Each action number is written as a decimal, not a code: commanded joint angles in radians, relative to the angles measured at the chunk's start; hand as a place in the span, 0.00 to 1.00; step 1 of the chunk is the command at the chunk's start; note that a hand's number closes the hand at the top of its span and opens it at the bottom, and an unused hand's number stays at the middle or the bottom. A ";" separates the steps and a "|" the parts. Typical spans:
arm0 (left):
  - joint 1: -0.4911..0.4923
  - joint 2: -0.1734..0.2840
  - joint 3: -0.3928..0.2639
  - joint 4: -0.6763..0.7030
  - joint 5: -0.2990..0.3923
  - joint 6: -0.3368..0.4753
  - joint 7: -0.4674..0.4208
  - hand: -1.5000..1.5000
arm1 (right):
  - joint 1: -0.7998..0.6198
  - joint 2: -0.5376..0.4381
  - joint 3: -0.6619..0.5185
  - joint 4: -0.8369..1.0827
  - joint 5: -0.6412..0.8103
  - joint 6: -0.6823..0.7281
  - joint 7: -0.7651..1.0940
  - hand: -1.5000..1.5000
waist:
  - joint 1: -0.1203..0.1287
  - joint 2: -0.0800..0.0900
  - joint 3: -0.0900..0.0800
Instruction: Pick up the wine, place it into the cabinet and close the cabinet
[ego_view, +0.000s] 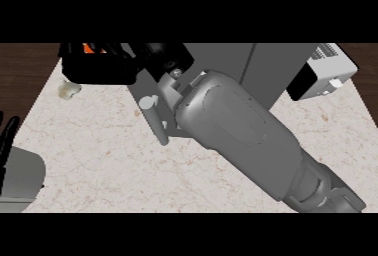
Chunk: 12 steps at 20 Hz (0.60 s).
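Right hand (164, 54) at upper left (fingers hidden).

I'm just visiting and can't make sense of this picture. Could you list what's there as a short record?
surface: pale marble counter
cabinet: grey, at the top middle
cabinet door: open, seen edge-on, with a handle
right arm: grey forearm reaching to the upper left
right hand: black, at the upper left; fingers not clear
wine: in the right hand
left hand: black fingers at the left edge
other: white appliance at top right; small pale object at upper left
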 joint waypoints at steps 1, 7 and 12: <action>-0.015 -0.016 -0.013 -0.015 -0.016 0.017 0.017 0.00 | 0.000 -0.031 -0.072 0.173 0.024 0.012 -0.092 1.00 | 0.000 0.031 0.004; -0.034 -0.013 -0.005 -0.004 -0.026 0.014 0.024 0.00 | 0.021 -0.114 -0.060 0.206 0.068 0.057 -0.139 1.00 | -0.004 0.035 0.004; -0.041 -0.033 -0.018 -0.007 -0.034 0.014 0.020 0.00 | 0.019 -0.116 -0.071 0.220 0.070 0.067 -0.160 1.00 | 0.000 0.035 0.003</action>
